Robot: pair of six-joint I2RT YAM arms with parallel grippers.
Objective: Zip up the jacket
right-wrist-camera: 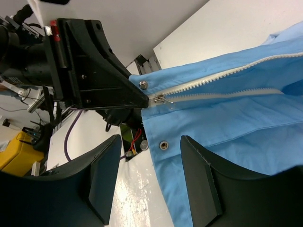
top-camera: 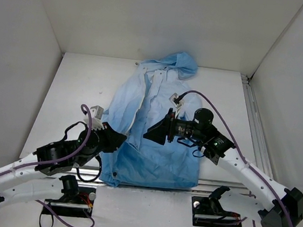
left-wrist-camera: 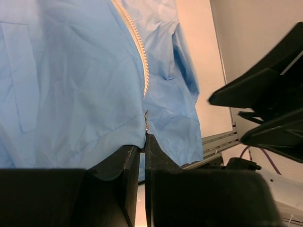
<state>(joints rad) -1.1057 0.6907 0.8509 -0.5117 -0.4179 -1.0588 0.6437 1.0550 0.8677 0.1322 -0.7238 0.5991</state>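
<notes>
The light blue jacket [top-camera: 154, 165] lies flat on the white table, hood at the far end. Its pale zipper [left-wrist-camera: 142, 61] runs up the front. My left gripper [top-camera: 120, 141] is shut on the bottom hem right at the zipper's base [left-wrist-camera: 143, 142]. In the right wrist view the metal zipper slider [right-wrist-camera: 158, 99] sits at the hem, just beside the left gripper's tip [right-wrist-camera: 137, 99]. My right gripper [right-wrist-camera: 151, 182] hovers open just short of the slider, hem corner and a snap [right-wrist-camera: 164, 145] between its fingers [right-wrist-camera: 201, 182], untouched. From above, it [top-camera: 148, 133] points left over the jacket's lower front.
White walls enclose the table on three sides. An aluminium rail [top-camera: 253, 129] runs along the right side and another [left-wrist-camera: 218, 142] along the near edge below the hem. The arm bases [top-camera: 217, 207] stand at the front.
</notes>
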